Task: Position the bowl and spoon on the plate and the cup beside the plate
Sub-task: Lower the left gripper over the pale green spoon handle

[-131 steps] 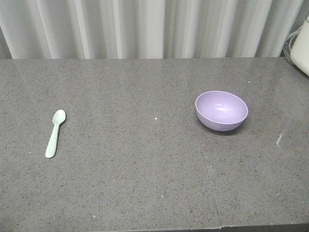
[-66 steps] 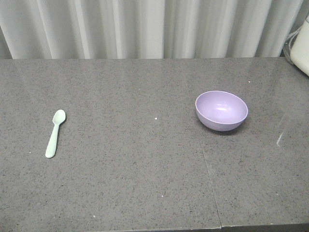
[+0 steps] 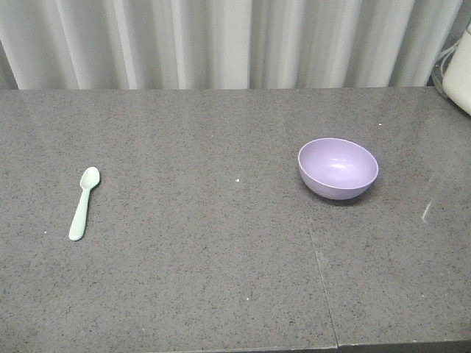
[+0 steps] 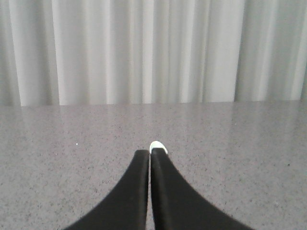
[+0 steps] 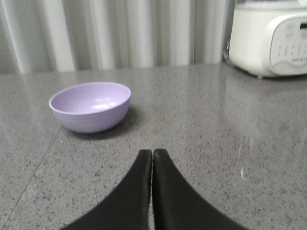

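Barely begun: bowl (image 3: 338,168) at 3 o'clock, spoon (image 3: 85,202) at 9; plate, cup unseen; left end effector (image 4: 149,153), right end effector (image 5: 152,153) pressed closed, empty.

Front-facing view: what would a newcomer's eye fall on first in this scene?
The round, smooth lavender plastic bowl stands out first, right of the centre of the grey speckled table. Next comes the small pale mint-green plastic spoon, lying far to the left, well apart from it.
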Motion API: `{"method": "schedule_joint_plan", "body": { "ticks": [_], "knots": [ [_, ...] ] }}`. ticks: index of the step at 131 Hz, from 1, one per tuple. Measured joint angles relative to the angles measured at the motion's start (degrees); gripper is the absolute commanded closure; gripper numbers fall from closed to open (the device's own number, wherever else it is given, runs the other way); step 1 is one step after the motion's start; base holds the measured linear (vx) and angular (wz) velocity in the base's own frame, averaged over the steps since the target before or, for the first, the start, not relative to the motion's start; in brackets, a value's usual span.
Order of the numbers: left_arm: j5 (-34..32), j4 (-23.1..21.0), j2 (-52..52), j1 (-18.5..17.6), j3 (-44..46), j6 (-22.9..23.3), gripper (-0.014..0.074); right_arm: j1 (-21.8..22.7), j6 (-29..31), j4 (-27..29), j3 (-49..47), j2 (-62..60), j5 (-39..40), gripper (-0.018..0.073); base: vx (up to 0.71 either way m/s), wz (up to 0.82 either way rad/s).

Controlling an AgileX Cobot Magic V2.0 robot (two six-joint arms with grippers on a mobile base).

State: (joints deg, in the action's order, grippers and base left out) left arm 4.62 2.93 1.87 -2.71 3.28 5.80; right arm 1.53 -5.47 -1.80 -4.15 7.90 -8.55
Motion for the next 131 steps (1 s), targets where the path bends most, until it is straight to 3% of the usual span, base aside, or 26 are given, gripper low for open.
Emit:
{"method": "schedule_joint_plan", "body": {
  "ticks": [24, 45, 63, 81, 131],
  "knots": [
    [1.81, 0.05, 15.06, 0.0, 10.49, 0.0, 0.0603, 0.0, 3.75, 0.37, -14.41, 20.01, -9.44, 0.0566, 0.0, 0.0],
    [12.06, 0.05, 29.38, 0.0, 21.28, 0.0, 0.0603, 0.0, 10.63, 4.49, -29.62, 35.93, -23.28, 0.0566, 0.0, 0.0],
    [21.15, 0.05, 39.69, 0.0, 27.82, 0.0, 0.0603, 0.0, 15.17, 9.26, -36.95, 44.98, -29.33, 0.0566, 0.0, 0.0],
    [25.77, 0.05, 47.27, 0.0, 31.41, 0.0, 0.0603, 0.0, 16.47, 12.08, -38.66, 50.22, -30.53, 0.0566, 0.0, 0.0],
    [25.91, 0.05, 53.11, 0.0, 31.92, 0.0, 0.0603, 0.0, 16.64, 12.62, -38.72, 52.37, -31.64, 0.0566, 0.0, 0.0]
  ]
}}
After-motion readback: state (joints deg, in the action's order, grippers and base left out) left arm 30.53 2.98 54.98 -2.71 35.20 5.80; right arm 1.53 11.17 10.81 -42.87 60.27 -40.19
